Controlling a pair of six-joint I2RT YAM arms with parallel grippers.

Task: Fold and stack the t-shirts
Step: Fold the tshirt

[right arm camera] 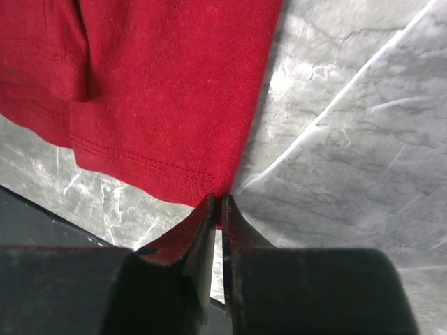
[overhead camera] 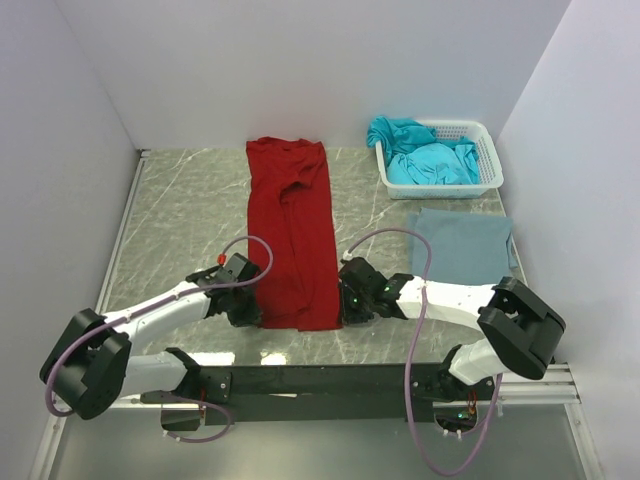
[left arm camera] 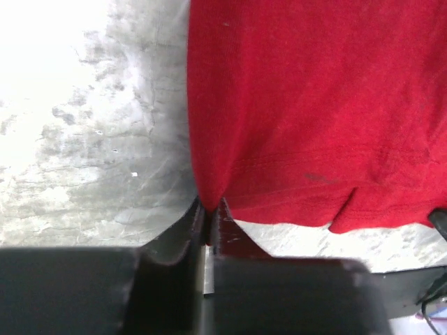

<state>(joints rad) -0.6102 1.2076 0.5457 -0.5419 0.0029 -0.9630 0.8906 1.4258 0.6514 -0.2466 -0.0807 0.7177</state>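
The red t-shirt [overhead camera: 292, 230], soft, light and floppy, lies long and flat on the desk [overhead camera: 180, 220] left of the white basket [overhead camera: 490, 160], with the left gripper [left arm camera: 211, 220] and the right gripper [right arm camera: 218, 209] each pinching a bottom hem corner, which looks like the best place to hold it.

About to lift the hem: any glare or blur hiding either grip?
Left wrist: the table is blown out white upper left, the left gripper dark and soft, yet the red t-shirt corner pinched in it reads clearly. Right wrist: mild sheen on marble, hem stitching sharp at the right gripper. Top external: bright glare patches on the table just below the left gripper and the hem.
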